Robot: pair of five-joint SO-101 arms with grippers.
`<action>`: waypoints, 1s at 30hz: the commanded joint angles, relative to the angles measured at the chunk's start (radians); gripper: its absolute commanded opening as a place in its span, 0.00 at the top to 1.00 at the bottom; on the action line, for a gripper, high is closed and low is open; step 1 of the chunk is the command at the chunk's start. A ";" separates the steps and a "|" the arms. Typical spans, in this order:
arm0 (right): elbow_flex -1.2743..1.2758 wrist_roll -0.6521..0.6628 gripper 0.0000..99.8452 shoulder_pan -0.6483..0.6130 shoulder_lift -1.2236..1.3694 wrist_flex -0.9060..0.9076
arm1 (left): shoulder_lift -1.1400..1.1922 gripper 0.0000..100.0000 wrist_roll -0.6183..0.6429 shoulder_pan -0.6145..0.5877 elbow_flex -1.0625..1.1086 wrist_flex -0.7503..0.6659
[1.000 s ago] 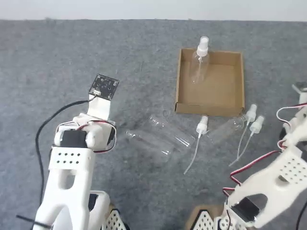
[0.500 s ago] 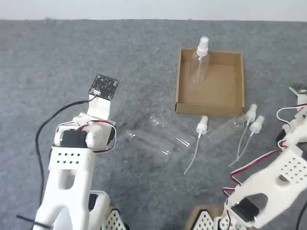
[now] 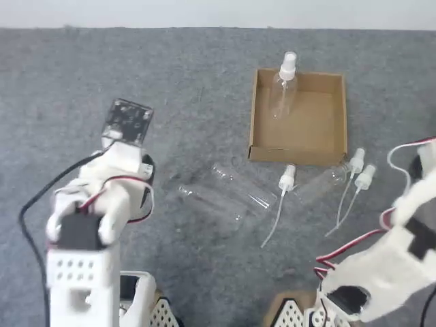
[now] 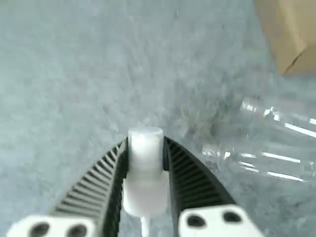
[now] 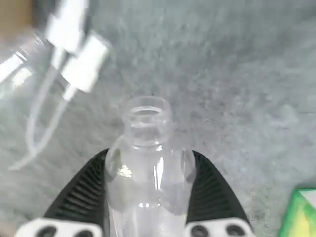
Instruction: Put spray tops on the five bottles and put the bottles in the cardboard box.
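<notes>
My left gripper (image 4: 144,140) is shut on a white spray top (image 4: 144,170), held above the grey carpet. Two clear uncapped bottles (image 4: 269,148) lie to the right of it. My right gripper (image 5: 148,157) is shut on a clear bottle (image 5: 146,126) with an open neck. In the high view the left arm (image 3: 102,191) is at the left and the right arm (image 3: 398,252) at the lower right. The cardboard box (image 3: 337,122) holds one bottle with a spray top (image 3: 283,85).
On the carpet in front of the box lie two bottles (image 3: 225,194), a third bottle (image 3: 323,182) and three loose spray tops with long tubes (image 3: 286,180) (image 3: 355,161) (image 3: 366,177). A green object (image 5: 302,212) sits beside the right gripper.
The left arm has lifted, its wrist camera now higher and farther from the bottles. The right arm has shifted slightly toward the right edge.
</notes>
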 commanded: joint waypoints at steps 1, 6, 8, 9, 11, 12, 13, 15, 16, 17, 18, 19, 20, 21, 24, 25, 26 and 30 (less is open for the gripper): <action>0.049 -0.144 1.00 -0.143 -0.271 0.015 | -0.075 0.99 0.006 0.005 -0.180 0.109; 0.301 -0.299 1.00 -0.390 -0.568 -0.054 | -0.075 0.99 0.012 0.005 -0.325 0.141; 0.448 -0.370 1.00 -0.499 -0.708 -0.120 | -0.075 0.99 0.044 0.005 -0.380 0.149; 0.525 -0.402 1.00 -0.558 -0.782 -0.160 | -0.075 0.99 0.060 0.005 -0.403 0.150; 0.683 -0.459 1.00 -0.687 -0.921 -0.249 | -0.075 0.99 0.087 0.012 -0.446 0.146; 0.750 -0.482 1.00 -0.753 -0.980 -0.286 | -0.075 0.99 0.103 0.028 -0.461 0.137; 0.818 -0.503 1.00 -0.822 -1.035 -0.325 | -0.075 0.99 0.118 0.049 -0.476 0.130; 0.924 -0.532 1.00 -0.949 -1.121 -0.383 | -0.075 0.99 0.160 0.091 -0.499 0.106; 0.965 -0.546 1.00 -1.006 -1.148 -0.409 | -0.075 0.99 0.180 0.112 -0.507 0.087; 1.002 -0.562 1.00 -1.059 -1.165 -0.433 | -0.075 0.99 0.195 0.126 -0.513 0.064; 1.033 -0.575 1.00 -1.110 -1.173 -0.461 | -0.075 0.99 0.206 0.133 -0.513 0.034; 1.060 -0.588 1.00 -1.155 -1.176 -0.489 | -0.075 0.99 0.216 0.138 -0.512 0.000; 1.088 -0.591 0.99 -1.194 -1.178 -0.518 | -0.075 0.99 0.230 0.143 -0.509 -0.037; 1.114 -0.594 0.99 -1.231 -1.179 -0.544 | -0.075 0.99 0.245 0.144 -0.506 -0.071; 1.174 -0.592 0.99 -1.325 -1.184 -0.610 | -0.077 0.99 0.313 0.147 -0.486 -0.180; 1.189 -0.591 0.99 -1.354 -1.184 -0.627 | -0.077 0.99 0.336 0.147 -0.473 -0.215; 1.206 -0.591 0.99 -1.380 -1.184 -0.644 | -0.077 0.99 0.356 0.147 -0.461 -0.250; 1.275 -0.591 0.99 -1.468 -1.188 -0.717 | -0.077 0.99 0.407 0.147 -0.420 -0.356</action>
